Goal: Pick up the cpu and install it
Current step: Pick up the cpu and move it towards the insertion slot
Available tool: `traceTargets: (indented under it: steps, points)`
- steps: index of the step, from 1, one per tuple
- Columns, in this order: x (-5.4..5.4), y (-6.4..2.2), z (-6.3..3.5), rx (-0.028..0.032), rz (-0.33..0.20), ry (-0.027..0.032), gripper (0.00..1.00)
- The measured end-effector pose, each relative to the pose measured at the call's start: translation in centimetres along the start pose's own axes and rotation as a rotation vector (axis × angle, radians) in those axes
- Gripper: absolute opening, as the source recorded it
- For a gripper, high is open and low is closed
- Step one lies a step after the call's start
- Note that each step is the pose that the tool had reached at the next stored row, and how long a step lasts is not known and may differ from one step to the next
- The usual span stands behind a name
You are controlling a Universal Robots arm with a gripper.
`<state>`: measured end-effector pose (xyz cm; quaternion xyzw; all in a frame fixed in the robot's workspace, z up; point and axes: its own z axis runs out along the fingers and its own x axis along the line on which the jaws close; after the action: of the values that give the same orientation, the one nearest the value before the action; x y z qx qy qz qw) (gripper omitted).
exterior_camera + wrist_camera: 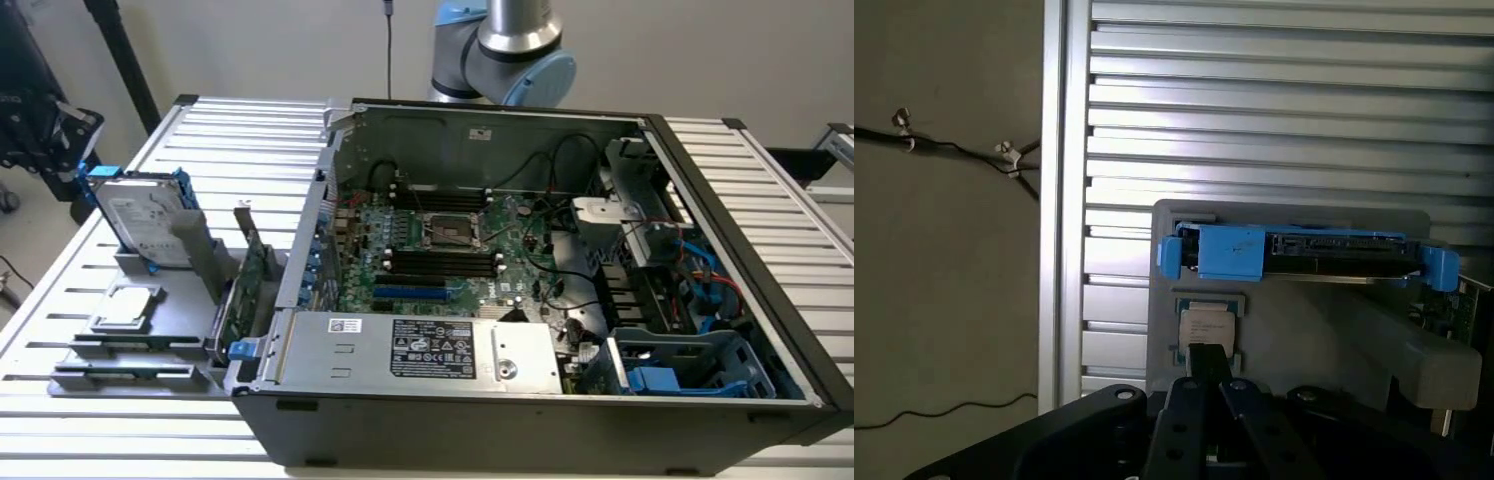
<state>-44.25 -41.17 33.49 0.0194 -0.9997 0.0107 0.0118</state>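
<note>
The black two-finger end effector (1206, 360) is closed with nothing in it, pointed at the small flat square cpu (1206, 328) with the silver-grey metal top. The cpu lies flat in its recess on the grey plastic holder (1324, 330), just beside the silver hard drive (1304, 252) with blue rails. It all sits on the slatted aluminium worktop (1274, 120), to the exterior view's left of the open black computer case (534, 410). For a clean pick, it's probably best to take the chip by opposite edges, centred and level, staying clear of the drive's rail.
</note>
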Motion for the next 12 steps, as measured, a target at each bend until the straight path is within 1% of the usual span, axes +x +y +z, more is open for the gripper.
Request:
traceTargets:
  steps: [6,7,10,11,12]
  points:
    - [0.00,0.00,0.00,0.0000,0.000,0.0000,0.11]
    - [0.00,0.00,0.00,0.0000,0.000,0.0000,0.12]
    - [0.00,0.00,0.00,0.0000,0.000,0.0001,0.30]
    - [0.00,0.00,0.00,0.0000,0.000,0.0000,0.30]
    - [0.00,0.00,0.00,0.0000,0.000,0.0001,0.36]
